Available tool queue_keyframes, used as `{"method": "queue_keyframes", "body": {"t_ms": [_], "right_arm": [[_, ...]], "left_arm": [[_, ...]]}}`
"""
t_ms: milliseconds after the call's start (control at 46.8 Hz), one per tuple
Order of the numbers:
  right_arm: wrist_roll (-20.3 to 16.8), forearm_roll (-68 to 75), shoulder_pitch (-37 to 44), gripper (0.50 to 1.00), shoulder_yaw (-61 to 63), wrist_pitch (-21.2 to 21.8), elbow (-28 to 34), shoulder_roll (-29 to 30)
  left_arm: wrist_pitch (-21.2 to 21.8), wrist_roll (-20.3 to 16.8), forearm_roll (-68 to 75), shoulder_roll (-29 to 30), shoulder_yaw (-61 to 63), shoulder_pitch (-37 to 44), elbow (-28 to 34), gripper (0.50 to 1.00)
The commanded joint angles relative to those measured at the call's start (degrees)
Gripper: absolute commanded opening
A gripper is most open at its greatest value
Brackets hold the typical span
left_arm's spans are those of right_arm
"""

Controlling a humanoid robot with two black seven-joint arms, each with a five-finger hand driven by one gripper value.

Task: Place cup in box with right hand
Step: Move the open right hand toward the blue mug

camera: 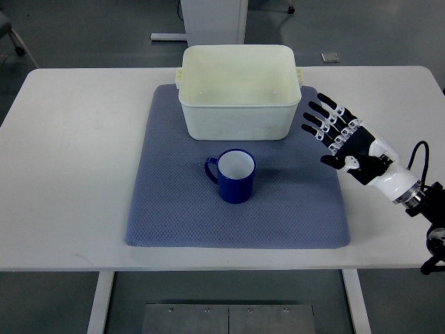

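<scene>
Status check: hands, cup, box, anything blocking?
Right robot hand open, empty, right of the mat. Left not in view. Blue cup upright on mat, ungrasped, handle left. Box behind it, empty. Path clear.

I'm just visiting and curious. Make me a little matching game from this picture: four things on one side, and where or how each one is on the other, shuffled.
Things:
1. cup
2. box
3. mat
4. right hand

Descriptions:
A. white, empty, at the mat's far edge
B. open, holding nothing
C. blue, upright, mid-mat
D. grey-blue, flat on the table

Pairs: 1-C, 2-A, 3-D, 4-B
</scene>
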Motion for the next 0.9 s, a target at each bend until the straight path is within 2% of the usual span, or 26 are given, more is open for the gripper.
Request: {"method": "queue_keyframes", "body": {"t_ms": [0,171,534,876], "right_arm": [[0.0,-1.5,-0.2,1.000,-0.2,-2.2,0.0,1.5],[0.0,-2.1,-0.1,1.000,-1.7,-6.2,0.0,3.5],[0.0,-1.2,-1.4,1.000,-1.4,-6.8,-0.3,6.3],[0.0,-0.4,-3.0,1.000,-1.6,-9.7,-0.4,9.8]], "left_arm": [[0.0,0.0,0.0,0.0,0.0,0.0,0.0,1.000],[0.0,0.0,0.0,0.0,0.0,0.0,0.0,1.000],[0.0,0.0,0.0,0.0,0.0,0.0,0.0,1.000],[0.0,0.0,0.0,0.0,0.0,0.0,0.0,1.000]]}}
